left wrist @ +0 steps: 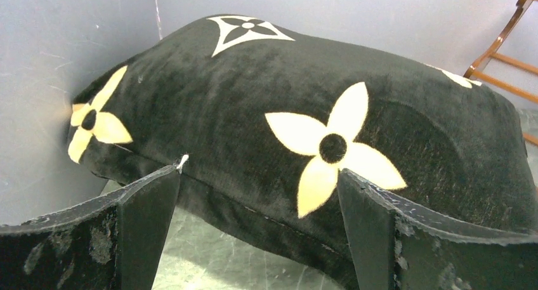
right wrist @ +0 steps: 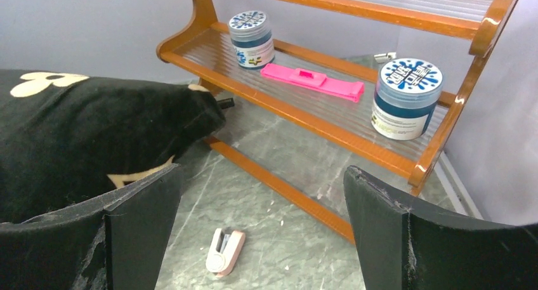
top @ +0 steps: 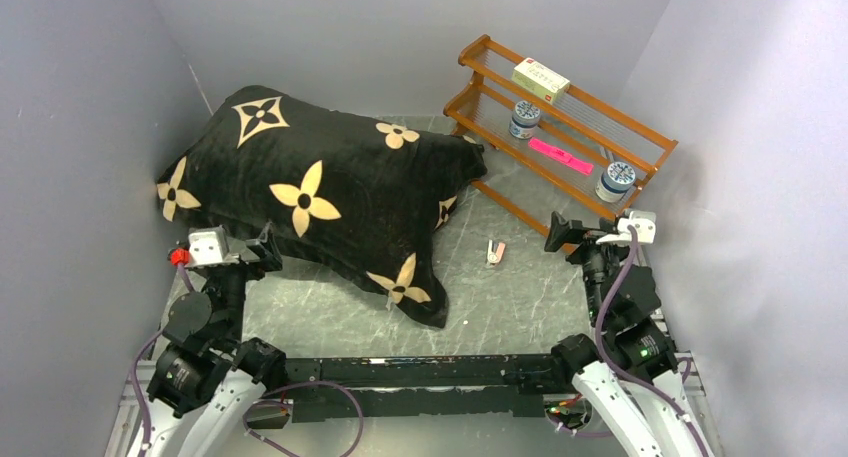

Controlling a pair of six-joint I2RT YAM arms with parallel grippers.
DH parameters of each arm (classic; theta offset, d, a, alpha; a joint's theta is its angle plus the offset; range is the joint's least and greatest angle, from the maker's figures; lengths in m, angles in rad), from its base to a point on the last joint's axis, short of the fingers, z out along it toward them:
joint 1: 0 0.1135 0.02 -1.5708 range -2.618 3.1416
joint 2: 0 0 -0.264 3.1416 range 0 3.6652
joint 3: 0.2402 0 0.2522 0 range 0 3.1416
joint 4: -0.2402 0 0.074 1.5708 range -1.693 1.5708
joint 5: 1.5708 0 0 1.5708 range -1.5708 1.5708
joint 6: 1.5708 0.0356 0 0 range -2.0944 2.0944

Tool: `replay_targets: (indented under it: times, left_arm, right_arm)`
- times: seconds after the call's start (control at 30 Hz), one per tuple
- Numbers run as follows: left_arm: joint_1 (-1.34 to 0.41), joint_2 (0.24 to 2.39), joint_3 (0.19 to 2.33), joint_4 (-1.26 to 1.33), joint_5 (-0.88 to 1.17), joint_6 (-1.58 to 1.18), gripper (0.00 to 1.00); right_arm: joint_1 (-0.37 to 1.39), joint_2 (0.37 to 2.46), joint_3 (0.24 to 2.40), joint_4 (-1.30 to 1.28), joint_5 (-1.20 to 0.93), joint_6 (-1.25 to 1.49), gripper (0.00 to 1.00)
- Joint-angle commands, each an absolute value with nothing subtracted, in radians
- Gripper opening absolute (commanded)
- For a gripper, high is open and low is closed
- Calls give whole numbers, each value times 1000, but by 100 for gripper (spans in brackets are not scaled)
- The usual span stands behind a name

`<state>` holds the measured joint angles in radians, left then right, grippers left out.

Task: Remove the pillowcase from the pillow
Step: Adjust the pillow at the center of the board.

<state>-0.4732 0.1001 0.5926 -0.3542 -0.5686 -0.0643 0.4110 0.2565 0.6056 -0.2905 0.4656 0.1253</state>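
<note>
While the pillowcase [top: 320,187] lies on the table [top: 520,297], left gripper [left wrist: 261,169] released beside it, right gripper [right wrist: 263,172] released, empty.

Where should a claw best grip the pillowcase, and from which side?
Pinch the pillowcase at its flattened near corner, coming in low from the near side. The fabric tapers thin there, while the middle bulges too wide. Its opening is not visible.

Left claw [top: 262,249] hovers high, near left; right claw [top: 560,233] near right. Both jaws spread wide, holding nothing.
</note>
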Motion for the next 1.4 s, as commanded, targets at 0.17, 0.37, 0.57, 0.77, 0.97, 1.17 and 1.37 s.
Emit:
replay_targets:
  times: [0.17,0.37,0.57,0.77,0.97,1.17,1.37]
  left_arm:
    - [-476,184,640,-285,-514,-115,100]
    - [-476,238,632,-292,-435,-125,100]
    - [-476,235,624,-303,-477,-97,100]
    - [-475,294,634,-306,-470,-111,100]
    - [-461,327,638,-302,-444,-127,100]
    - [-441,328,634,-293,-429,-112,100]
    - [-428,321,629,-293,-424,-98,100]
  right_arm:
    - [412,481,771,-391,245,232,100]
    - [413,648,734,-324,-52,267,100]
    - [429,823,744,-182,-244,302,98]
    - [514,979,754,-10,-309,362,98]
    - [637,1173,795,156,-323,414,99]
    - [682,1399,884,244,-338,430,99]
    - [741,1550,937,274,-344,426,91]
